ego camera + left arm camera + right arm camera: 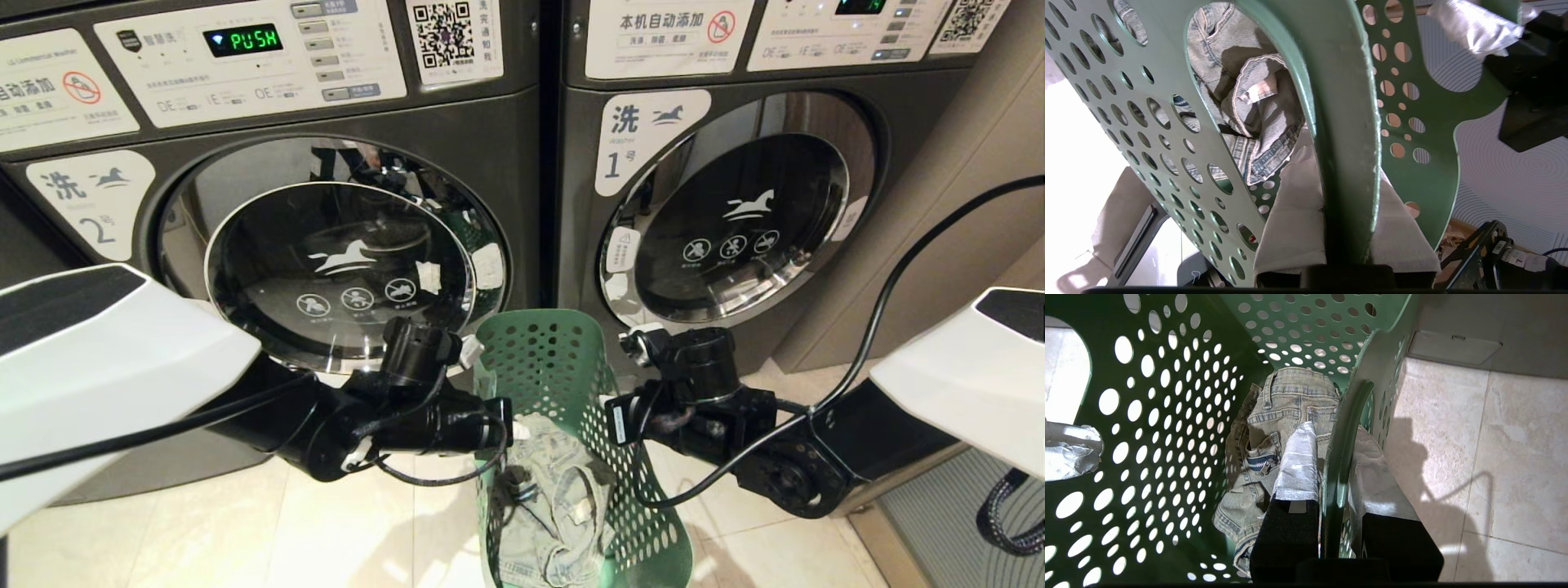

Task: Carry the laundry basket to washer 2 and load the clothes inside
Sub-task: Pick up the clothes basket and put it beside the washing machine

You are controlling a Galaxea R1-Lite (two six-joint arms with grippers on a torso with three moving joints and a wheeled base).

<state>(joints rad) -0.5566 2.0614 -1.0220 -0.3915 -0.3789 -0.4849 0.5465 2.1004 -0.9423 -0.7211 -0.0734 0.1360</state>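
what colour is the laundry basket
Green, with round holes all over its sides. The laundry basket shows best in the right wrist view.

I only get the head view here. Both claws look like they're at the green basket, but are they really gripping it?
Observer: Yes. The left wrist view shows the left claw shut on a loop handle of the laundry basket, a padded finger on each side.
Operator: And the other one?
Observer: The right claw is shut on the opposite handle; one taped finger is inside the basket, the other outside.
Operator: What's the crumpled thing inside?
Observer: The clothes look like pale denim; the right wrist view shows belt loops, a pocket and a zipper.
Operator: Any label on them?
Observer: A small tag is visible in the left wrist view; its text is unreadable.
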